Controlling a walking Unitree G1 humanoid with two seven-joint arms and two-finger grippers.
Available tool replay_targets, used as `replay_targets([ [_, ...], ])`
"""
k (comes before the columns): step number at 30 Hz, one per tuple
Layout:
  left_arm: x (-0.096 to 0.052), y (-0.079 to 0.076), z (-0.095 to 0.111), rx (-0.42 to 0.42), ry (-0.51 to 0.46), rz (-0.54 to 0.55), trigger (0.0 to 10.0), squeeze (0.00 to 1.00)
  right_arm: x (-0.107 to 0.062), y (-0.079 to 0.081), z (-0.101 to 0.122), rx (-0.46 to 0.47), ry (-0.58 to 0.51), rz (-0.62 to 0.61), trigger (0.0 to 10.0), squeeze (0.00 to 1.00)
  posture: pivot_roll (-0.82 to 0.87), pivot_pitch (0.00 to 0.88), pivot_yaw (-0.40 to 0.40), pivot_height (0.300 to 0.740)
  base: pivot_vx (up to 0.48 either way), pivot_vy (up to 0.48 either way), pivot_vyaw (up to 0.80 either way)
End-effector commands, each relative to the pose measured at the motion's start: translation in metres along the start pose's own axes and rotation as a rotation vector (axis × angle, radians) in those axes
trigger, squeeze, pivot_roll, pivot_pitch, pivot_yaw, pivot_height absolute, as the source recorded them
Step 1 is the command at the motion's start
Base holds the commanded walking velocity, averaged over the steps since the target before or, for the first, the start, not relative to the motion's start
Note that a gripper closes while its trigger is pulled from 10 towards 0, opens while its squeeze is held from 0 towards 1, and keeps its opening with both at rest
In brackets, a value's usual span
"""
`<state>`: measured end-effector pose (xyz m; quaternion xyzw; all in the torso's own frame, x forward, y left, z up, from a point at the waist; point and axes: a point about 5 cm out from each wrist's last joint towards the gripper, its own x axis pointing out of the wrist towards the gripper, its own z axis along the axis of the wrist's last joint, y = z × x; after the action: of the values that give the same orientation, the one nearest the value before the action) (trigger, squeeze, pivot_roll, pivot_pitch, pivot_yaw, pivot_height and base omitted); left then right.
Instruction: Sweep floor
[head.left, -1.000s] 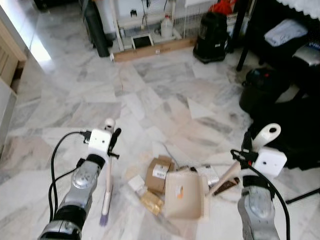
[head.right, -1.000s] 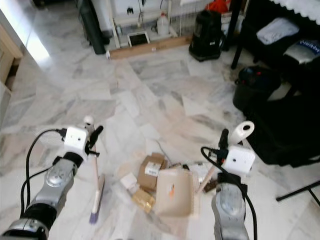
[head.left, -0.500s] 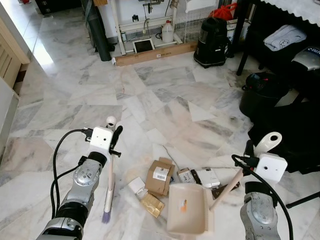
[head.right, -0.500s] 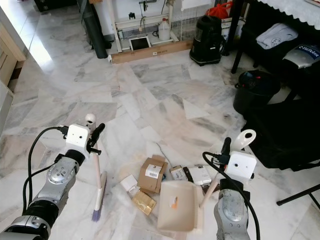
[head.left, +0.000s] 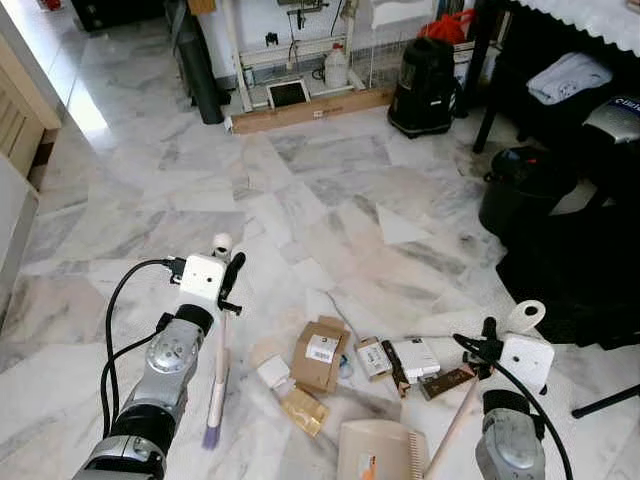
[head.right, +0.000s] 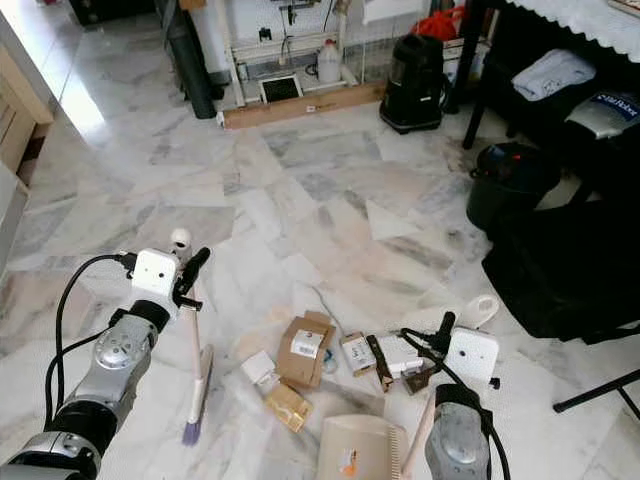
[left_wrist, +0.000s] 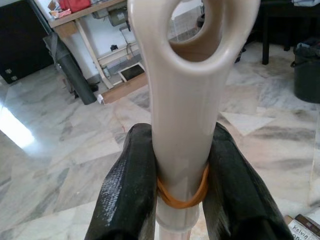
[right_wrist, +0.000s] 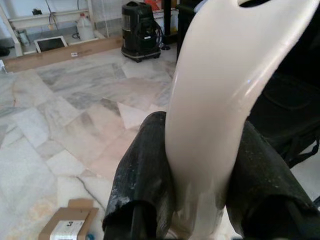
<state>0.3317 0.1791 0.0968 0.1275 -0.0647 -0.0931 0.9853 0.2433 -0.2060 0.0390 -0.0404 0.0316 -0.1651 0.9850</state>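
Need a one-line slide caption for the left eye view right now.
Left tool holds the broom upright, right tool holds the dustpan, boxes littering the marble floor.

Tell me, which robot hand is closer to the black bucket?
Right. The right gripper, holding the dustpan handle, sits just below the black bucket. The left gripper, holding the broom, is farther from the bucket.

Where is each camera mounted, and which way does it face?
Left eye, right eye: on the head, looking down at the marble floor; both arms, brush, dustpan and boxes show.
Left wrist: looks along the left pincer, shut on the brush handle.
Right wrist: looks along the right pincer, shut on the dustpan handle.
Shared: the black vacuum across the room.
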Motion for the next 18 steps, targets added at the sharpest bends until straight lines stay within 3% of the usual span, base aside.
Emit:
replay_targets([
  [1,-0.004,0.008,0.001,0.012,-0.021,0.016,10.0,0.00,0.001,0.000,-0.001,-0.001,-0.006,-0.004,10.0,0.00,0.05,0.070,0.084,0.740,0.000,0.000,0.00],
  [5,-0.006,0.009,0.001,0.016,-0.020,0.012,10.0,0.00,0.003,0.001,-0.002,-0.007,-0.013,0.001,10.0,0.00,0.06,0.077,0.091,0.740,0.000,0.000,0.00],
  [12,-0.010,0.012,0.000,0.025,-0.022,0.002,10.0,0.00,0.017,0.009,0.017,0.008,-0.135,0.032,10.0,0.00,0.07,0.090,0.105,0.740,0.000,0.000,0.00],
  [18,-0.010,0.011,0.000,0.026,-0.020,-0.005,10.0,0.00,0.023,0.015,0.014,0.005,-0.124,0.049,10.0,0.00,0.08,0.094,0.108,0.740,0.000,0.000,0.00],
])
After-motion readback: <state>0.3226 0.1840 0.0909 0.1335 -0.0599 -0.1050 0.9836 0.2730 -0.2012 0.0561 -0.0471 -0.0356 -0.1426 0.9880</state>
